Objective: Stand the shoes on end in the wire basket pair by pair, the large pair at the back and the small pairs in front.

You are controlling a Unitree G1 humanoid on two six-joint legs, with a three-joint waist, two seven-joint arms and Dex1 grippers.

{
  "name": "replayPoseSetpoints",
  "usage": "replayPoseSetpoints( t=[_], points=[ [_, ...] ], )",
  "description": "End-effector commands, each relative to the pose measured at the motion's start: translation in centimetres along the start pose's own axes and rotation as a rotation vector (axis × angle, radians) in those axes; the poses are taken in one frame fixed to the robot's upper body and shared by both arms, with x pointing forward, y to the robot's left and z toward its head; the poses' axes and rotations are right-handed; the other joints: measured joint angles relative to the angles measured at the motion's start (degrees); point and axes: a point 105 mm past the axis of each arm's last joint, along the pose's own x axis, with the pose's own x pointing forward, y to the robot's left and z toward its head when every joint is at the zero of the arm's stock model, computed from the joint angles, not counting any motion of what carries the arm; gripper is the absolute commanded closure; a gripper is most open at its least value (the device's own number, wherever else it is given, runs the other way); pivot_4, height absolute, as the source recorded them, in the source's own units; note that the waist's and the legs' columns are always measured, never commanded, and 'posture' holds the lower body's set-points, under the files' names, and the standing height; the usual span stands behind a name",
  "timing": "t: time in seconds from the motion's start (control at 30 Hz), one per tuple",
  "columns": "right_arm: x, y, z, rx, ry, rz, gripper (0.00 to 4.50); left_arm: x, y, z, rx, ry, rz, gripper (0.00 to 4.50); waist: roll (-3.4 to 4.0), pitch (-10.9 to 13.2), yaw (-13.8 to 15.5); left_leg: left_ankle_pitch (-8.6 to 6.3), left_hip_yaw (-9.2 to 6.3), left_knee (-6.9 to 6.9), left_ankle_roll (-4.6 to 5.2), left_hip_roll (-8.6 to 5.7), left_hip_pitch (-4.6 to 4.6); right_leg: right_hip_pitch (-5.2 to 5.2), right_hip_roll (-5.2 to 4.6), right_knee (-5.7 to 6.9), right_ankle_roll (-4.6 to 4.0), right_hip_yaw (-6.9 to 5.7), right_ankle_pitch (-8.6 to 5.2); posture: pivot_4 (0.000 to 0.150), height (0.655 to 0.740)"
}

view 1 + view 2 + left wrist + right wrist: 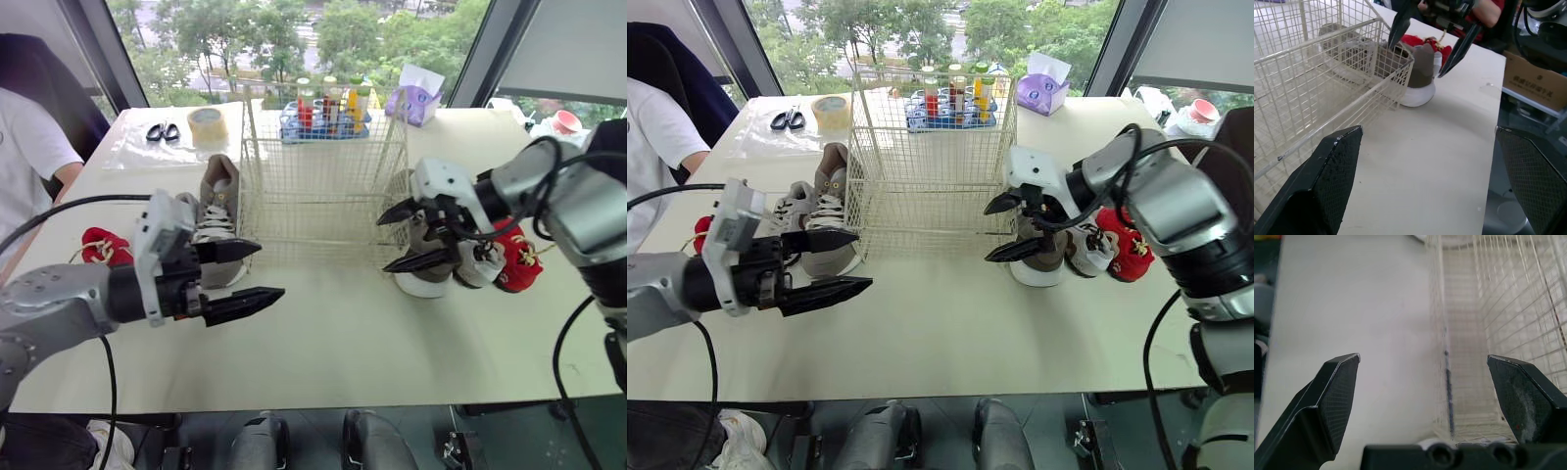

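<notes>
Table point(323, 343): wire basket point(294, 211) at centre, empty. One large shoe point(221, 186) lies just beside its left wall, another large brown shoe point(1031, 269) against its right wall. A small grey shoe point(1087, 250) and a red shoe point(1129, 253) sit further right.

Right gripper point(382, 243) is spread wide just over the brown shoe. Left gripper point(270, 269) is also agape, over bare table.

The shoes are probably light with soft uppers, so pinch the stiffer heel collar.

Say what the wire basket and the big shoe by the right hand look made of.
Cream wire basket: thin metal rods in a grid, likely coated matt cream. Large grey-brown shoe: matt upper, perhaps suede or fabric; white sole, probably rubber.
</notes>
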Motion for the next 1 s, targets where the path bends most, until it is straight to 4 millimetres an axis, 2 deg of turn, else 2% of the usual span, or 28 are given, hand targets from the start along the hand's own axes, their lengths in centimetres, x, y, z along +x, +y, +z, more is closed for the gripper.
replayPoseSetpoints(
  t=[0.03,0.13,0.2,0.27,0.3,0.37,0.5,0.6,0.77,0.97,1.0],
  points=[
    [0.9,-0.6,0.0,0.012,0.036,0.031,0.0,0.8,-0.5,-0.1,0.003,-0.035,-0.001,0.05,-0.01,0.0,0.0,0.0,-0.01,0.01,-0.01,0.0,0.0,0.0,0.0,0.01,0.0,0.0,0.0,0.15,0.74],
    [2.2,-1.2,-0.4,0.024,0.078,0.026,0.93,1.1,-0.4,-0.2,-0.015,-0.068,0.011,0.0,-0.02,0.0,0.1,0.02,-0.03,0.03,-0.02,0.0,0.02,0.03,0.01,0.07,0.0,-0.01,0.0,0.15,0.74],
    [2.5,-1.0,-0.4,0.012,0.1,0.038,1.86,1.3,-0.4,-0.5,-0.018,-0.069,0.015,0.0,-0.01,0.0,0.2,0.02,-0.03,0.03,-0.02,-0.01,0.02,0.03,0.01,0.07,0.0,0.0,0.0,0.15,0.74],
    [2.7,-1.0,-0.7,-0.015,0.139,0.032,3.06,1.4,-0.2,-0.7,-0.017,-0.075,0.024,0.0,-0.01,0.0,0.2,0.02,-0.02,0.04,-0.02,-0.01,0.03,0.04,0.01,0.08,0.01,-0.01,0.0,0.15,0.74],
    [2.7,-1.0,-0.8,-0.023,0.15,0.027,3.36,1.5,-0.2,-0.7,-0.017,-0.077,0.027,0.0,-0.01,0.0,0.2,0.02,-0.02,0.04,-0.02,-0.01,0.03,0.04,0.01,0.09,0.0,-0.01,0.0,0.15,0.74],
    [2.7,-1.2,-1.1,-0.041,0.175,0.011,4.39,1.6,-0.1,-0.7,-0.017,-0.087,0.032,0.0,-0.02,0.0,0.2,0.02,-0.02,0.04,-0.03,-0.01,0.05,0.04,0.01,0.11,0.0,-0.01,0.0,0.15,0.74],
    [2.1,-1.2,-0.2,-0.105,0.164,-0.011,4.46,1.7,-0.2,-0.9,-0.023,-0.093,0.033,0.0,-0.02,0.0,0.1,0.02,-0.03,0.04,-0.04,0.0,0.08,0.06,0.03,0.12,0.01,-0.01,0.0,0.15,0.74],
    [1.5,0.5,0.9,-0.116,0.136,0.037,4.46,1.5,0.0,-1.0,-0.026,-0.091,0.038,0.0,0.01,0.0,0.2,0.03,-0.03,0.04,-0.04,0.0,0.07,0.05,0.02,0.15,0.02,-0.01,0.0,0.15,0.74],
    [2.4,2.9,1.1,-0.102,0.125,0.076,4.46,1.6,0.1,-1.1,-0.03,-0.089,0.027,0.0,0.0,0.0,0.1,0.02,-0.06,0.04,-0.04,0.01,0.06,0.03,0.02,0.19,0.03,-0.01,0.0,0.15,0.74],
    [3.6,2.2,0.6,-0.087,0.102,-0.018,4.46,1.9,0.2,-0.9,-0.03,-0.089,0.006,0.0,-0.04,0.0,-0.4,0.06,-0.06,0.04,-0.11,0.02,0.15,0.03,0.02,0.33,0.02,-0.01,0.0,0.15,0.74],
    [3.6,2.0,0.6,-0.094,0.096,-0.035,4.17,1.9,0.2,-0.9,-0.03,-0.09,0.004,0.0,-0.04,0.0,-0.5,0.06,-0.07,0.04,-0.11,0.02,0.17,0.03,0.03,0.38,0.01,-0.01,0.0,0.15,0.74]
  ],
)
